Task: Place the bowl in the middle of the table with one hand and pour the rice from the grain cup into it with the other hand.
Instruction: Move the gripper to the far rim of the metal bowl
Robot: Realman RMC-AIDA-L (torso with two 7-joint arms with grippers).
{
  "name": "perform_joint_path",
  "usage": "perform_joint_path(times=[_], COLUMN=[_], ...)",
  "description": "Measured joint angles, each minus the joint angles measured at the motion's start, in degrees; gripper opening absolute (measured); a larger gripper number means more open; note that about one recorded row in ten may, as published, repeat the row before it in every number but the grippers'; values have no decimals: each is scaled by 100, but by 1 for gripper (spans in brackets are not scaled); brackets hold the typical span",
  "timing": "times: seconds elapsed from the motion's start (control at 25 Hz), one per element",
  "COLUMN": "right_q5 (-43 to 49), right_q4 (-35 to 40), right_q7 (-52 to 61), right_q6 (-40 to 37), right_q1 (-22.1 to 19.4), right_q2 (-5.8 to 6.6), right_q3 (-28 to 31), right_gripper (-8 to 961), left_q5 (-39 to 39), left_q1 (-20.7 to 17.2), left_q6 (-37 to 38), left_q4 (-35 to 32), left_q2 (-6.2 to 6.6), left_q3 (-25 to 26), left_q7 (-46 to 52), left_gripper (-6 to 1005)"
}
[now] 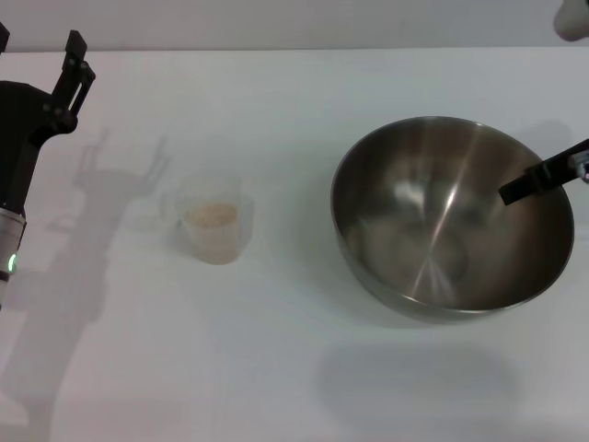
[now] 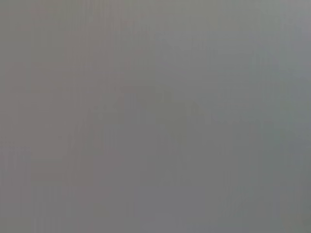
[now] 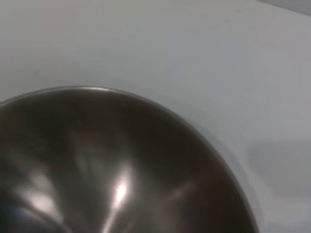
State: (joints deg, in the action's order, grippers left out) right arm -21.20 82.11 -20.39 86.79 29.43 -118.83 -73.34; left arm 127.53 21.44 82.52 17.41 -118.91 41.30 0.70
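Two grippers are on my screens. On my head camera the right gripper (image 1: 543, 177) reaches in from the right edge, and one black finger (image 1: 526, 184) lies over the right side of the bowl (image 1: 419, 249), at or just inside its rim. Only that one finger shows, so I cannot tell how far the pincer is spread, nor whether it actually grips the rim or merely hangs over it. The bowl is level, with a soft shadow lying apart from it on the table (image 1: 276, 368) nearer me; I cannot say for certain whether its base touches the tabletop. My right wrist camera is filled by the bowl's shiny inside (image 3: 116, 174) and curved rim, with bare white table (image 3: 146, 39) beyond it; the fingers do not show there.

The left gripper (image 1: 72, 64) hangs at the far left with its fingers upright. I see a gap between its two tips, so it stands parted and holds nothing. The grain cup (image 1: 212, 221) stands upright on the table to the right of that gripper and nearer me, well apart from it, between it and the bowl. Rice (image 1: 212, 215) fills the cup partway. My left wrist camera gives only a flat grey field.
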Motion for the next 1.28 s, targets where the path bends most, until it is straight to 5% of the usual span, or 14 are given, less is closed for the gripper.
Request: perform_joint_path(times=[0.36, 0.92, 1.28], right_q5=[-10, -84, -795], right_q4=[-280, 74, 918], right_q7=[-129, -285, -668], right_q6=[-91, -148, -71], right_q1=[72, -30, -267], right_q2=[2, -8, -8], right_q3=[-10, 47, 66], right_gripper=[630, 46, 29], left_q5=[0, 0, 0], left_q1=[-17, -18, -26], left_q6=[1, 0, 1], left_q4=[4, 16, 25], left_q2=[0, -9, -2], left_q3=[0, 0, 0], left_q7=[0, 0, 0], left_gripper=[774, 765, 759])
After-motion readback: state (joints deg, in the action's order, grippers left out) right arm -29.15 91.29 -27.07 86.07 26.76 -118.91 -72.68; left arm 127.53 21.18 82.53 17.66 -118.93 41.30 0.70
